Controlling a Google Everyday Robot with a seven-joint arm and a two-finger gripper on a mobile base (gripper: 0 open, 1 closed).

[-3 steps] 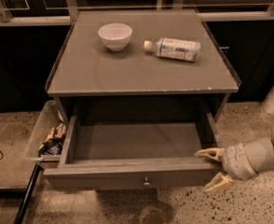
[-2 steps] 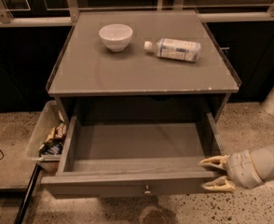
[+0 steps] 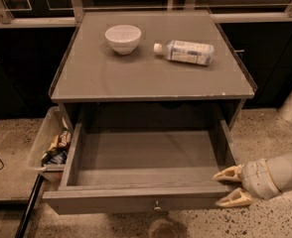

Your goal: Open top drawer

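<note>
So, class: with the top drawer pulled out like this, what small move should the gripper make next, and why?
Probably ease the gripper back to the right, clear of the top drawer. The drawer already stands well out, its grey inside showing, and the gripper sits open at the right end of its front panel, so more pulling seems unneeded.

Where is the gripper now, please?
In the camera view the gripper is at the lower right, at the right front corner of the pulled-out top drawer, jaws open.
</note>
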